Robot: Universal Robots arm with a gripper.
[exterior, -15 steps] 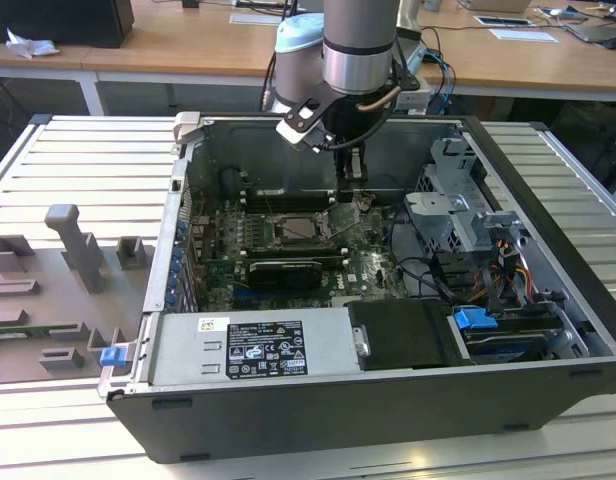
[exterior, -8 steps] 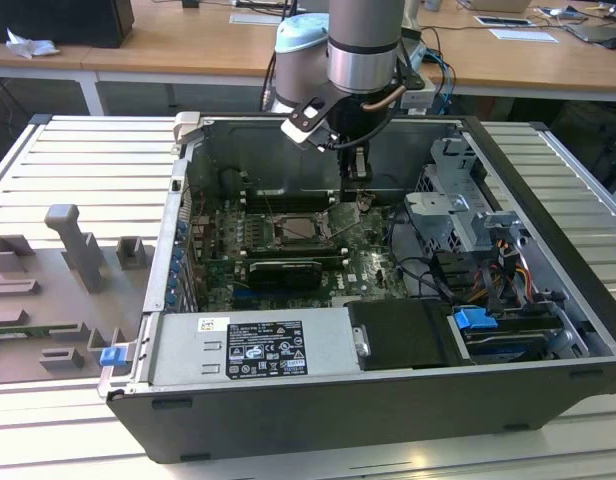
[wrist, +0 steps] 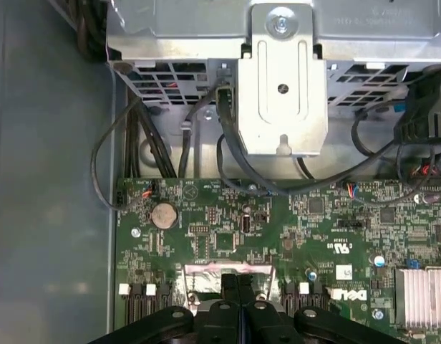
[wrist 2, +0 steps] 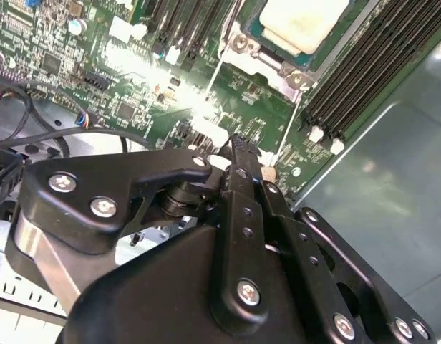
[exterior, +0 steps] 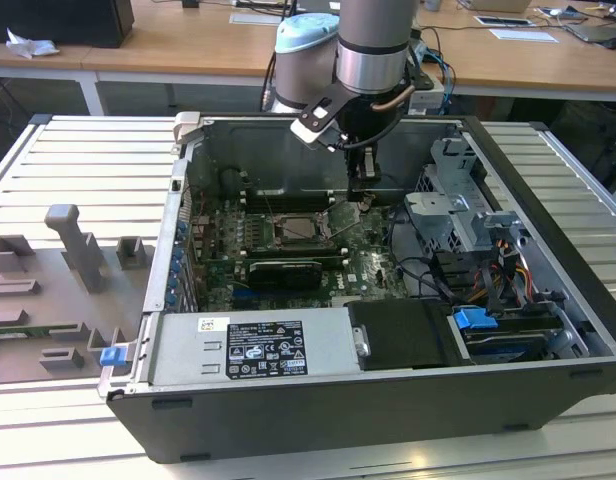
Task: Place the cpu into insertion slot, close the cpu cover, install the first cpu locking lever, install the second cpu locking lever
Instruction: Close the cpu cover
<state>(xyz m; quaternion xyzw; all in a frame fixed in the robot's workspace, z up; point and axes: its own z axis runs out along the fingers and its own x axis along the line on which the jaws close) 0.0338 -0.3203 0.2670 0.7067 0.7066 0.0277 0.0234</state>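
Black metal computer case (exterior: 388,420) lies open around the gripper (exterior: 362,198). Green circuit board (wrist: 228,215) lies directly beneath the gripper, whose fingers (wrist: 230,290) are pressed together. The insertion slot (wrist 2: 267,61) sits just beside the gripper; the cpu (wrist 2: 303,21) rests inside it, pale face upward.

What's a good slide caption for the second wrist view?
Hand with fingers together over the green motherboard, the cpu seated in the insertion slot.
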